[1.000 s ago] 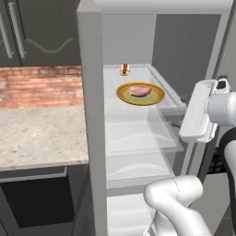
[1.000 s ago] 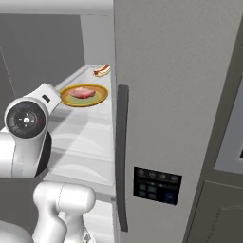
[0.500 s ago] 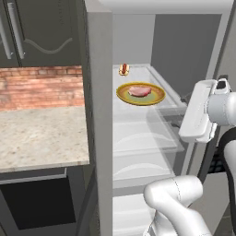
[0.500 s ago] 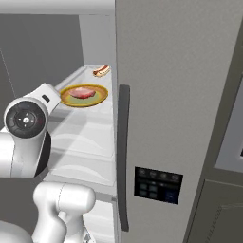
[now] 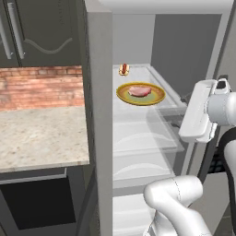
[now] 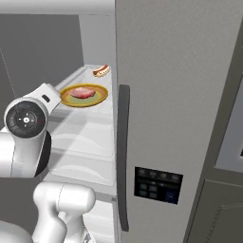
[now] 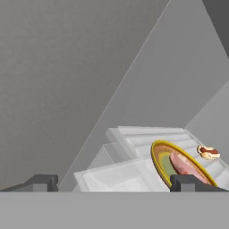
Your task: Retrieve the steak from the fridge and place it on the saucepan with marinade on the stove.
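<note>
1. Nothing among the things has moved; the fridge door has swung slightly.
2. Steak (image 5: 139, 91) lies on the plate (image 5: 156, 97), upper fridge (image 6: 180, 95) shelf.
3. Gripper (image 7: 114, 183), jaws apparently spread wide, is near the plate.

Count running: one fridge (image 5: 99, 115), door open; one steak (image 5: 139, 91) sitting there; one yellow-olive plate (image 5: 156, 97) under it; one tiny red-and-white item (image 5: 123, 69) behind it; three glass shelves (image 5: 143, 138) stacked in view; one stone desk (image 5: 41, 136); one brick wall (image 5: 39, 87); one dispenser panel (image 6: 156, 184)
</note>
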Controlling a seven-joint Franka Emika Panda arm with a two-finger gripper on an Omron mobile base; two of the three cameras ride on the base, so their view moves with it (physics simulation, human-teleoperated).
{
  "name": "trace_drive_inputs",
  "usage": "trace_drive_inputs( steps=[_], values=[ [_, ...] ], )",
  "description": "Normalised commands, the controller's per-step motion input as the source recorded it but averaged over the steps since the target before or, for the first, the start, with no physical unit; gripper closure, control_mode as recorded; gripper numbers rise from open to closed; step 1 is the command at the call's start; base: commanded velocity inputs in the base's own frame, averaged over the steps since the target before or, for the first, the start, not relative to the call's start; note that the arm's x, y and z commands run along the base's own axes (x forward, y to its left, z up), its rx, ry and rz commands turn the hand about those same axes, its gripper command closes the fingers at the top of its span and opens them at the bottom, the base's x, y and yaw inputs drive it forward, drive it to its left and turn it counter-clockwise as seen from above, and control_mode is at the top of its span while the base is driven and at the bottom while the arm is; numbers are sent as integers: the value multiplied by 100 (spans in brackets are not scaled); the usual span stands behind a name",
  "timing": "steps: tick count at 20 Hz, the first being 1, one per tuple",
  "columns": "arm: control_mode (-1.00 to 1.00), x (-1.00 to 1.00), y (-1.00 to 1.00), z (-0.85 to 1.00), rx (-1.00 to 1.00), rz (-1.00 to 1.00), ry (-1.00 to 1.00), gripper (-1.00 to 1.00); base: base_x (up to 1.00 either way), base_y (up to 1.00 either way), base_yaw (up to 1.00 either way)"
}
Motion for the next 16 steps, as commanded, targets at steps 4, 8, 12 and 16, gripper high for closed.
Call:
trace_drive_inputs(
  steps=[4,8,12,16],
  values=[
    [-100,0,4,0,0,0,0,-100,0,0,0],
    [-100,0,11,0,-2,-2,-1,-100,0,0,0],
    [-100,0,10,0,-9,-6,-2,-100,0,0,0],
    [-100,0,3,0,-9,-4,-1,-100,0,0,0]
  ],
)
